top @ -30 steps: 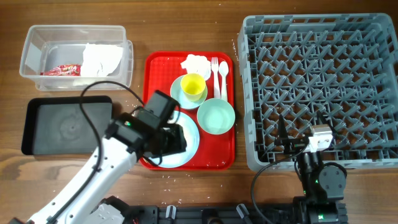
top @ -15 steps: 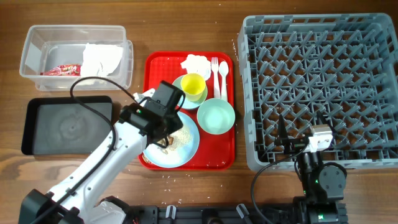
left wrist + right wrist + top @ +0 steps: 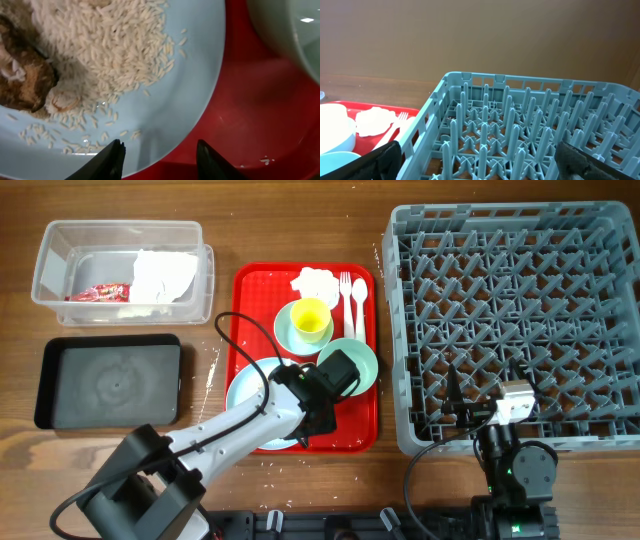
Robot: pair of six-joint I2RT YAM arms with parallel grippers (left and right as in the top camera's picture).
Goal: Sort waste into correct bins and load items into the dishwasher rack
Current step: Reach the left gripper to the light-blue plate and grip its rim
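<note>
The pale blue plate lies on the red serving tray, with white rice and brownish scraps on it. My left gripper is open low over the plate's lower right rim. One finger is above the plate and the other above the tray. The mint-green bowl is just beyond it. The yellow cup stands on the saucer, beside the fork and spoon. My right gripper hangs wide open and empty over the grey dishwasher rack.
A crumpled napkin lies at the back of the tray. The clear tub at the back left holds a napkin and a red wrapper. The black tray sits in front of it. Crumbs dot the table near the tray's left edge.
My left arm has shifted slightly rightward over the plate, to its lower right rim. The right arm has not moved.
</note>
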